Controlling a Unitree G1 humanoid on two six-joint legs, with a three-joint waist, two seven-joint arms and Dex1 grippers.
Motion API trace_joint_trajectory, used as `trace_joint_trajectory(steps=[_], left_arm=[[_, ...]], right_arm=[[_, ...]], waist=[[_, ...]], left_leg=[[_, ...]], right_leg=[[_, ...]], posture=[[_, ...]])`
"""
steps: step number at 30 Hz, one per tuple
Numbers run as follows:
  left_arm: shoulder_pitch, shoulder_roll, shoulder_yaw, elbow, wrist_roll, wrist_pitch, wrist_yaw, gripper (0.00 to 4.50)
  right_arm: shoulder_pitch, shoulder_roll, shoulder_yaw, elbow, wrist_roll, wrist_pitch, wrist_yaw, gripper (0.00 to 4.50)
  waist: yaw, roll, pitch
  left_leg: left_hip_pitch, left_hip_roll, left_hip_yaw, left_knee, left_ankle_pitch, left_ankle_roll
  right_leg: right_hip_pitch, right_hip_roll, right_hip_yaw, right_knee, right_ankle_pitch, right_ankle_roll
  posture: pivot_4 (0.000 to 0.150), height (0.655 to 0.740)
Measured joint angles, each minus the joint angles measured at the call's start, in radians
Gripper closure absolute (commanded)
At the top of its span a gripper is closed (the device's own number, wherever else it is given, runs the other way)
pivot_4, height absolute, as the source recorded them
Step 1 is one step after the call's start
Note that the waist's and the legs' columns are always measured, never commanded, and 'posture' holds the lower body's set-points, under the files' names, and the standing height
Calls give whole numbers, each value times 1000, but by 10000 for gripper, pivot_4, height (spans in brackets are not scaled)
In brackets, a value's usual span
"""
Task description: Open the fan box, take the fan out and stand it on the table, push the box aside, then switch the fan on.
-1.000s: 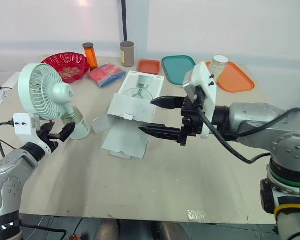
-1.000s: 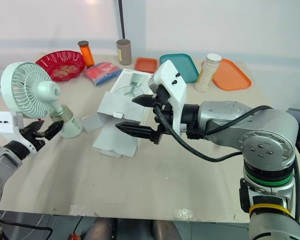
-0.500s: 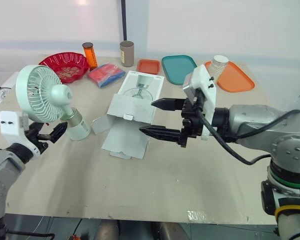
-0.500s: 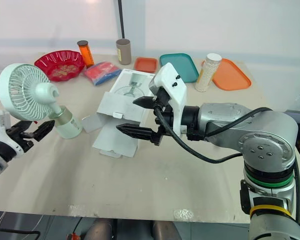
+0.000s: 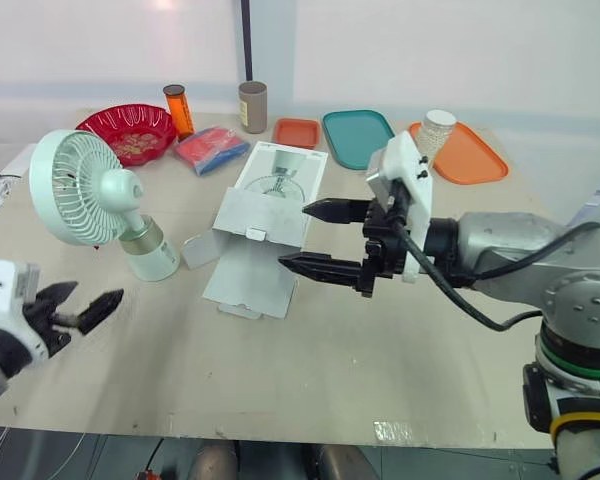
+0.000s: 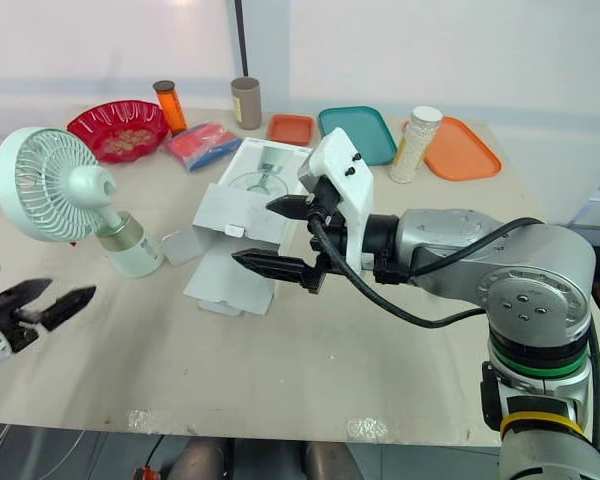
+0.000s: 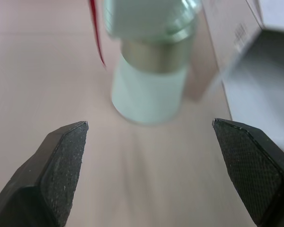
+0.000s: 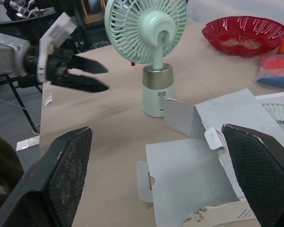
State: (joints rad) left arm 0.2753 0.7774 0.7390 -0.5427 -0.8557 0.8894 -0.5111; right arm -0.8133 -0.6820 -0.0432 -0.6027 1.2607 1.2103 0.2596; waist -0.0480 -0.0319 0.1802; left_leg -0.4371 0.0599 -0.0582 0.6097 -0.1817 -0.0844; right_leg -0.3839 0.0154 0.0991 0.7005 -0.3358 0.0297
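Standing upright, fan (image 5: 100, 200) ahead of left gripper (image 5: 96, 292), apart; fingers (image 5: 102, 300) spread wide, empty.

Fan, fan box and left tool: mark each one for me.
Fan (image 5: 117, 190): left eye view, on the motor housing behind the grille.
Fan box (image 5: 270, 206): left eye view, on its white top face.
Left tool (image 5: 98, 291): left eye view, midway between its open fingertips.

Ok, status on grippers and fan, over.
Left gripper open, clear of fan. Right gripper open at box. Fan upright; box beside it, not pushed aside.
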Motion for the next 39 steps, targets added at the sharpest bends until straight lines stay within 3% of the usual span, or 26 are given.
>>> trace_joint_trajectory(steps=[6,16,20,28,39], left_arm=[[107,156,87,-28,19,-108,-332,241],[121,143,-40,-89,103,-377,-650,241],[61,141,-94,-45,120,-414,-665,241],[-183,141,-205,11,91,-381,-545,241],[-215,104,-298,-50,70,-346,-433,241]], right_arm=[[55,-16,-5,-45,54,4,-104,0],[81,-19,14,-80,110,15,-377,0],[85,-21,51,-85,114,28,-445,0],[87,67,133,-46,39,45,-571,0],[87,171,186,35,-148,86,-576,0]], waist=[[1,1,1],[0,1,1],[0,1,1],[-4,1,0],[-2,1,0]], left_leg=[[0,-1,2,-2,1,-1],[0,0,4,-5,1,-1],[0,1,4,-5,1,-1],[0,2,3,-5,1,-1],[0,2,3,-4,1,-1]], right_leg=[[0,-2,1,-1,0,0],[-4,0,3,-1,0,-1],[-4,1,3,-1,1,-2],[-4,2,3,0,1,-2],[-4,2,2,1,1,-3]], posture=[[1500,7400],[1500,7400],[1500,7400],[1500,7400],[1500,7400]])
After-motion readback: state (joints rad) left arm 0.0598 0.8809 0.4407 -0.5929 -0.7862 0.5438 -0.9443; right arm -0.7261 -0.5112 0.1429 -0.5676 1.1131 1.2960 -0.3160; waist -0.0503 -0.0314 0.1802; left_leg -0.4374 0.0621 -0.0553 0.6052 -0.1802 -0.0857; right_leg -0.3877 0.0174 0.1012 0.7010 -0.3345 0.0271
